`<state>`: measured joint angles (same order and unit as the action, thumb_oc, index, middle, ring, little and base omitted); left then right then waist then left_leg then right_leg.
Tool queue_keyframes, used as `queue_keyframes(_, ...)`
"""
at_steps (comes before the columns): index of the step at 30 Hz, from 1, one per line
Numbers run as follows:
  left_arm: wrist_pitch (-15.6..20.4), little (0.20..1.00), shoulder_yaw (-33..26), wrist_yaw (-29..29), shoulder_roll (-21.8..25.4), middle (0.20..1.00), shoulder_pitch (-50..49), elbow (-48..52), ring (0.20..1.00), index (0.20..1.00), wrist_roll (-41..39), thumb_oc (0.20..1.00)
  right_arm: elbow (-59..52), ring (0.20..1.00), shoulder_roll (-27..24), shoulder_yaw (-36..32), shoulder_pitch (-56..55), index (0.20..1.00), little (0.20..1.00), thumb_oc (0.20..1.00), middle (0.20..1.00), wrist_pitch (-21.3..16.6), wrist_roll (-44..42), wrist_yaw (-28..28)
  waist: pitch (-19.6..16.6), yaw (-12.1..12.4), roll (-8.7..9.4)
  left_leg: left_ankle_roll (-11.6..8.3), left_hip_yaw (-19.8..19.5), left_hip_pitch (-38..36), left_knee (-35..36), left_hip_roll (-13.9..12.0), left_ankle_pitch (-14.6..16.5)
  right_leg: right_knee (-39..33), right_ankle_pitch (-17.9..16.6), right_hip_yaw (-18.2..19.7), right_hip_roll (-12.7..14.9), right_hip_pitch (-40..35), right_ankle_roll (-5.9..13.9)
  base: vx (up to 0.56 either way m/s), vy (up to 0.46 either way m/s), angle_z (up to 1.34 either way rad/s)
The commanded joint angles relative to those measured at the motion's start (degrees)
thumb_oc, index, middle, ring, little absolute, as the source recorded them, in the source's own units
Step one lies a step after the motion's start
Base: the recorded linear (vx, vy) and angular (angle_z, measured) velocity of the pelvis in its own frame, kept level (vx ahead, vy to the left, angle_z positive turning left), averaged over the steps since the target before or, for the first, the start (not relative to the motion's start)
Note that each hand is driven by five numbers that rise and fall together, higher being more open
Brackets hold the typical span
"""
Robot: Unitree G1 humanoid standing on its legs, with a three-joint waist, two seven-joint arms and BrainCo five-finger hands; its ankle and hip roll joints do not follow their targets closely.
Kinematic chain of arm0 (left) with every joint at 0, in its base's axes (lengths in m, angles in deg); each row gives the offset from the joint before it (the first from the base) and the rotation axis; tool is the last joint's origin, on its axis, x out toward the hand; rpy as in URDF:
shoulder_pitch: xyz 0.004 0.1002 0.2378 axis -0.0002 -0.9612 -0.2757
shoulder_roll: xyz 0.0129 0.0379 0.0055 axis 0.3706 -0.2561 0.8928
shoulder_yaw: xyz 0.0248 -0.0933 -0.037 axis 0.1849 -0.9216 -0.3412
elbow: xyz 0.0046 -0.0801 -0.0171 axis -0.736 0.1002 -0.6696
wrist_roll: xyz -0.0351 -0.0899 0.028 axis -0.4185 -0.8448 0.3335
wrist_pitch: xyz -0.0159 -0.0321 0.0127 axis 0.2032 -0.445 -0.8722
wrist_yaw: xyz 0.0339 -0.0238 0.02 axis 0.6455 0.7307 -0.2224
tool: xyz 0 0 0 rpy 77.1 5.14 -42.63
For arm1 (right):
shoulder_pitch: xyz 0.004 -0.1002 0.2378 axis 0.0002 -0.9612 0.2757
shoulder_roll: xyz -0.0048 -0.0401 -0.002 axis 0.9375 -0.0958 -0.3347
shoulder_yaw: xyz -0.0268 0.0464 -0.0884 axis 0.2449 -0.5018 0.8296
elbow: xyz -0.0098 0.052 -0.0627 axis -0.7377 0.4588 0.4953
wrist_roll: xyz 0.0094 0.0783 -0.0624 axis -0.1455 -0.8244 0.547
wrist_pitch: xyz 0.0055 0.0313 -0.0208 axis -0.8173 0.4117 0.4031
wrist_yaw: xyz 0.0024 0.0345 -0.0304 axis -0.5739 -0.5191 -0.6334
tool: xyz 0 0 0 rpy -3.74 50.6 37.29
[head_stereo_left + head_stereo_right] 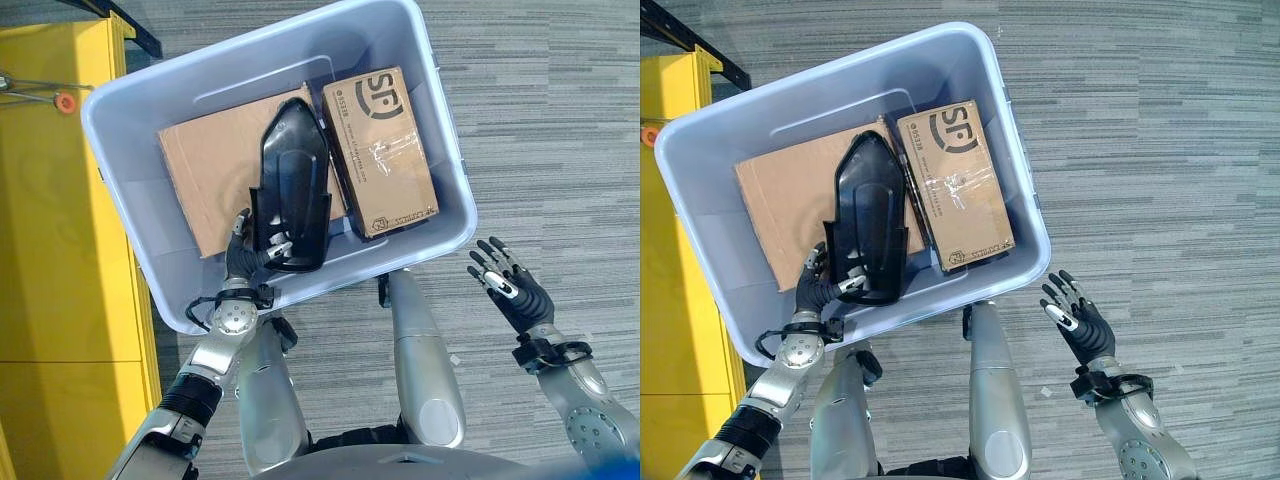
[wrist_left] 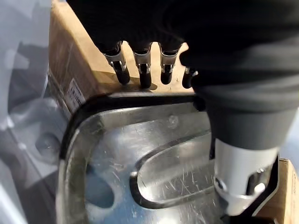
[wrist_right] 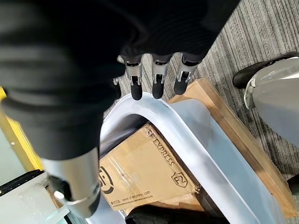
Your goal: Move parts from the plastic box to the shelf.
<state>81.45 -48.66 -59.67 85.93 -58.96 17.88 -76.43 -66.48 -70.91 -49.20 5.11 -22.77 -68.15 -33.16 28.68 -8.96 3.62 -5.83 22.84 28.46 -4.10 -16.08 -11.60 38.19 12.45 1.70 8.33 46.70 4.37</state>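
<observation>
With only the left hand [image 1: 250,258] at the near end of the long black part [image 1: 292,180] inside the plastic box [image 1: 140,120], and the right hand [image 1: 510,280] spread wide outside, the part could tip or snag the rim.

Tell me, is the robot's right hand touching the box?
Apart. The left eye view shows grey carpet between the right hand and the plastic box.

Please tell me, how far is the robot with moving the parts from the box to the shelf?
Early stage. Nothing looks delivered yet: no part is seen on the yellow shelf. In hand: nothing yet; the left hand is open at the black part, which is still inside the box. The right hand is open over the carpet, beside the box. Left to do: lift the part out and carry it to the shelf.
</observation>
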Motion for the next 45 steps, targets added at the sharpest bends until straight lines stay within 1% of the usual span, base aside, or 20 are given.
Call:
queue_keyframes(1,0.8,1.000,-4.5,-2.2,2.0,1.000,-0.5,-0.7,1.000,1.000,0.3,1.000,-1.1,1.000,-1.2,0.0,2.9,1.000,1.000,1.000,1.000,-1.5,-1.6,-0.3,1.1,-0.6,2.02,-4.45,-5.4,-1.8,-8.7,-5.9,7.4,-18.9,-17.1,0.3,1.6,-8.3,3.72,0.01,0.005,-0.05)
queue_keyframes(14,0.5,1.000,-3.9,-3.3,0.5,1.000,1.4,-4.6,1.000,1.000,-3.0,1.000,-1.5,1.000,-2.5,0.6,3.3,1.000,1.000,1.000,1.000,-1.5,-2.3,0.3,1.1,-1.3,1.44,-4.29,-5.2,-1.0,-9.0,-5.6,7.5,-18.3,-17.2,0.9,1.8,-6.9,3.58,0.00,0.000,-0.01)
queue_keyframes(23,-1.0,1.000,-1.4,-2.7,-1.7,1.000,6.9,-14.0,1.000,1.000,-5.3,1.000,-1.6,1.000,-3.7,1.4,4.2,1.000,1.000,1.000,1.000,-1.2,-2.9,0.2,1.1,-2.5,1.46,-4.35,-4.5,-0.9,-9.1,-5.8,7.6,-17.8,-17.3,1.5,1.4,-5.8,3.54,0.00,0.000,-0.03)
queue_keyframes(24,-1.6,1.000,-0.7,-2.6,-2.7,1.000,8.9,-16.9,1.000,1.000,-6.0,1.000,-1.8,1.000,-4.3,1.5,4.2,1.000,1.000,1.000,1.000,-1.1,-3.3,0.1,1.1,-2.9,1.37,-4.36,-4.4,-0.8,-9.4,-5.9,7.7,-17.7,-17.3,1.8,1.2,-5.5,3.47,0.00,0.000,0.00)
queue_keyframes(26,-1.7,1.000,-0.4,-3.0,-2.8,1.000,9.6,-17.0,1.000,1.000,-6.2,1.000,-2.0,1.000,-4.7,1.5,4.2,1.000,1.000,1.000,1.000,-1.3,-3.3,0.2,1.1,-3.0,1.19,-4.40,-4.2,-0.6,-9.4,-5.9,7.7,-17.6,-17.3,2.0,1.1,-5.2,3.46,0.00,0.000,0.00)
queue_keyframes(31,-2.1,1.000,-0.1,-4.2,-3.0,1.000,11.7,-20.3,1.000,1.000,-5.8,1.000,-2.3,1.000,-5.4,1.9,4.4,1.000,1.000,1.000,1.000,-1.4,-3.5,0.0,1.1,-3.4,1.01,-4.41,-3.9,-0.5,-9.5,-6.0,7.7,-17.0,-17.2,2.2,0.8,-4.5,3.34,0.00,-0.007,-0.02)
queue_keyframes(34,-2.2,1.000,0.1,-4.3,-3.0,1.000,12.0,-20.1,1.000,1.000,-5.5,1.000,-2.3,1.000,-5.6,2.0,4.5,1.000,1.000,1.000,1.000,-1.5,-3.6,-0.1,1.1,-3.5,0.97,-4.44,-3.9,-0.5,-9.5,-6.1,7.7,-16.9,-17.2,2.3,0.8,-4.3,3.32,0.00,-0.005,-0.01)
queue_keyframes(37,-3.2,1.000,1.3,-4.8,-2.8,1.000,13.1,-20.6,1.000,1.000,-2.9,1.000,-2.8,1.000,-6.4,2.0,4.4,1.000,1.000,1.000,1.000,-1.9,-4.3,-0.6,1.1,-4.0,0.66,-4.45,-3.7,-0.3,-9.6,-6.1,7.7,-16.3,-16.8,2.7,0.4,-3.6,3.24,0.00,0.000,0.00)
queue_keyframes(45,-3.0,1.000,2.4,-5.0,-2.7,1.000,13.7,-20.0,1.000,1.000,-1.6,1.000,-3.1,1.000,-7.2,1.7,4.6,1.000,1.000,1.000,1.000,-2.3,-4.1,-1.1,1.1,-4.6,-0.01,-4.43,-3.0,-0.7,-9.6,-6.4,7.9,-15.4,-16.5,3.5,-0.2,-2.4,3.10,0.01,-0.010,-0.05)
